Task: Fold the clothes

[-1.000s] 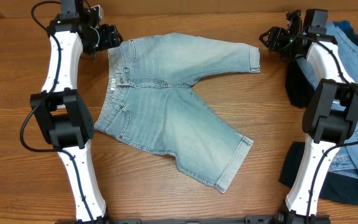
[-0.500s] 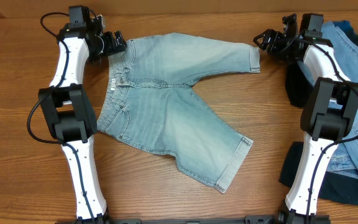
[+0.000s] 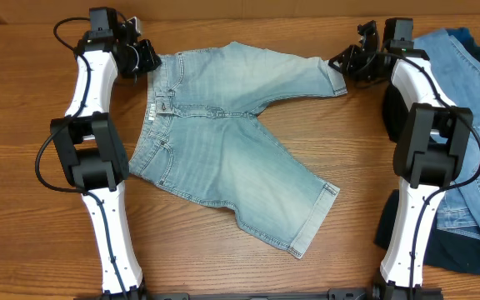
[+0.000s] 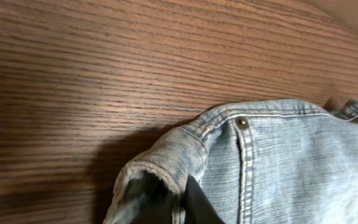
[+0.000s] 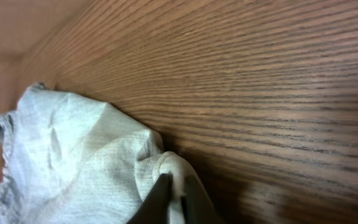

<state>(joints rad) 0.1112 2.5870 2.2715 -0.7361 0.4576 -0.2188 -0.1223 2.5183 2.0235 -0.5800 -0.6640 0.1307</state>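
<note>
Two arms, one garment: the table (image 3: 223,271) carries the pale denim shorts (image 3: 223,125) flat at its middle, waistband to your left, legs running right, with the spare clothes (image 3: 473,75) heaped beside the right arm. The shorts' far edge runs side to side between your pincers — left gripper (image 3: 144,57) pinching the waistband corner, right gripper (image 3: 340,62) pinching the far leg's hem. All other cloth lies toward the arm bases — likely fold that way.
</note>
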